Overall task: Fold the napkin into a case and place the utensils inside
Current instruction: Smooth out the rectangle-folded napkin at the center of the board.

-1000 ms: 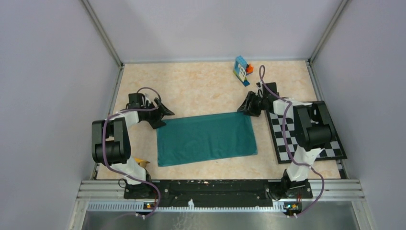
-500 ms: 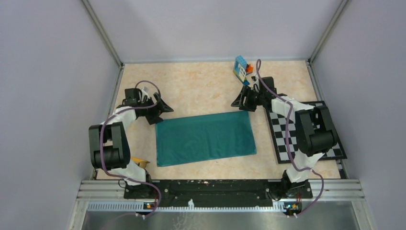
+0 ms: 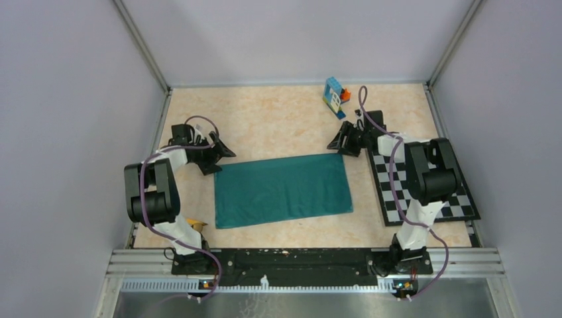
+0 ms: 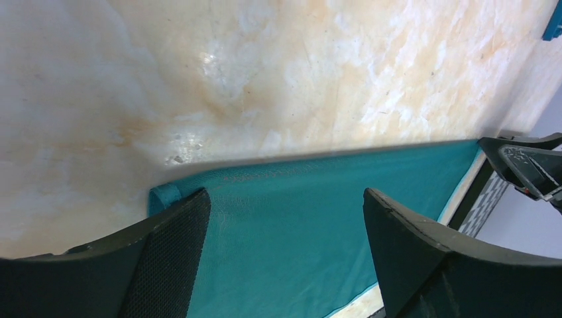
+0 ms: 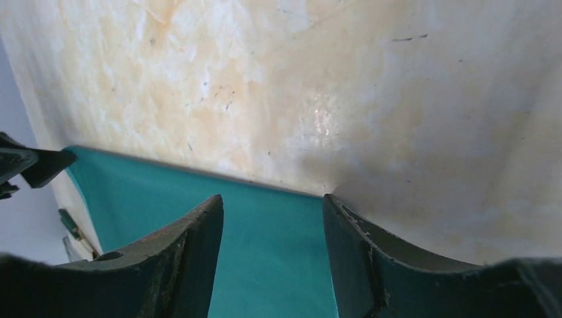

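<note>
While the napkin (image 3: 283,191) lies flat as a wide rectangle mid-worktop (image 3: 278,119), the left hand (image 3: 222,152) and right hand (image 3: 339,142) sit at its far corners, both spread open and empty.

The beige marbled table (image 3: 278,126) carries a flat teal napkin (image 3: 281,190) mid-table, a checkerboard mat (image 3: 464,207) right, toy blocks (image 3: 335,96) behind, and perhaps yellow cutlery (image 3: 194,223) near-left.

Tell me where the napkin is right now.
In the top view the napkin lies flat at mid-table, left of the checkerboard mat, its far corners beside the left tool and right tool.
</note>
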